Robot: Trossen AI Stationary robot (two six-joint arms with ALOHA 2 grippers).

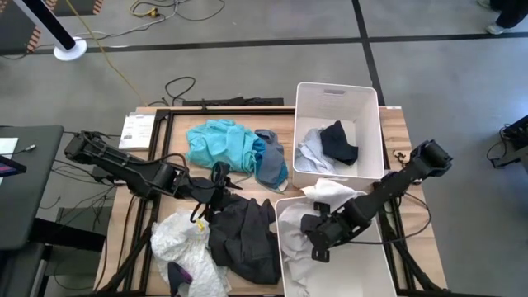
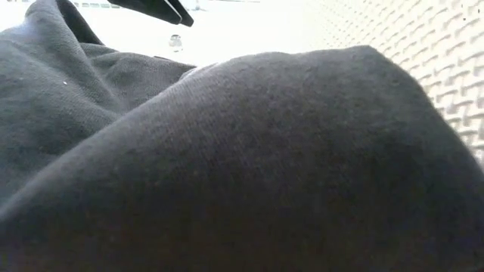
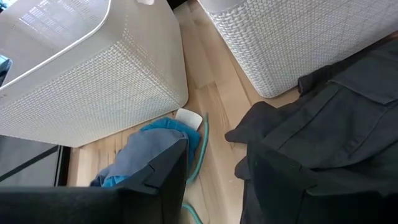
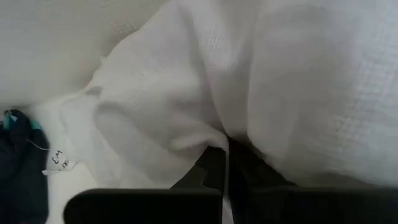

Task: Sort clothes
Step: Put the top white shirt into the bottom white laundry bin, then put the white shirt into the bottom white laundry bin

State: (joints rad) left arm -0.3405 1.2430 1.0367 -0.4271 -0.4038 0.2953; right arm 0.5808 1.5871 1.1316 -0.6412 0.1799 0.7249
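My left gripper (image 1: pixel 221 191) is open above the table's middle, at the far edge of a dark grey garment (image 1: pixel 243 235) that lies crumpled on the table; in the left wrist view (image 3: pixel 217 162) its fingers stand beside that garment (image 3: pixel 323 130). My right gripper (image 1: pixel 318 239) is inside the near white bin (image 1: pixel 388 264), shut on a white garment (image 1: pixel 330 196) that drapes over the bin's far rim. A teal garment (image 1: pixel 219 142) and a grey-blue one (image 1: pixel 271 157) lie at the far side. A white printed garment (image 1: pixel 186 252) lies near left. My right gripper has its fingertips (image 4: pixel 214 163) closed together in a fold of the white garment (image 4: pixel 205 134). The cloth bunches around and beyond the tips and hides how many layers are caught. The garment lies in the bin, slack.
The far white bin (image 1: pixel 367 99) holds a black garment (image 1: pixel 338 142) and a pale one (image 1: pixel 312 150). Both bins stand close together at the table's right (image 3: pixel 93 81). The dark garment fills the low view (image 2: pixel 227 166), with a bin wall (image 2: pixel 446 60) beside it.
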